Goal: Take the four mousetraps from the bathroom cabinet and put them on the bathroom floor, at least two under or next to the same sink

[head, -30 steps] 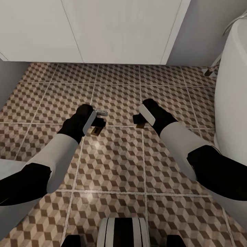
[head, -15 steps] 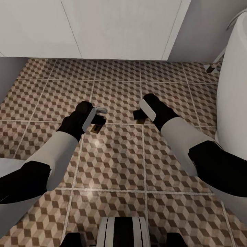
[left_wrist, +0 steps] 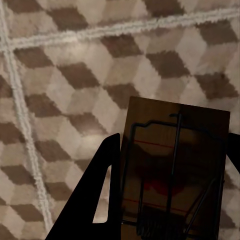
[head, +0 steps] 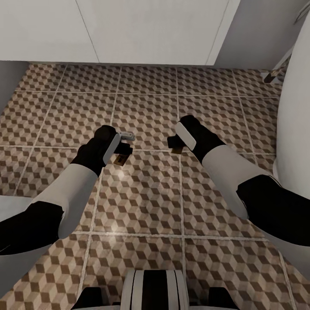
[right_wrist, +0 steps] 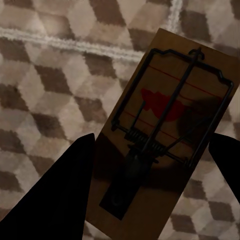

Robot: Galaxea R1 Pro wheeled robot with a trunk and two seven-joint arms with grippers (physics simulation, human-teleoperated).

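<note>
Two mousetraps show, one in each gripper, above the bathroom floor (head: 142,202) with its cube-pattern tiles. My left gripper (head: 123,151) is shut on a tan mousetrap (head: 120,160); the left wrist view shows that mousetrap (left_wrist: 175,175) with its wire bar and red spot, held between the dark fingers (left_wrist: 102,192). Facing it, my right gripper (head: 173,144) is shut on the other mousetrap (head: 177,150). In the right wrist view this mousetrap (right_wrist: 170,125) lies slantwise between the fingers (right_wrist: 65,200). The cabinet is in view beyond the tiles.
A white panelled unit (head: 150,30) runs along the far wall above the tiles. A large white rounded fixture (head: 297,112) stands close on the right, with a grey wall (head: 8,82) on the left. My base (head: 155,288) is at the near edge.
The whole picture has shifted: the white unit's lower edge sits higher in view, so the camera moved. Both grippers keep their traps and their pose over the tiles.
</note>
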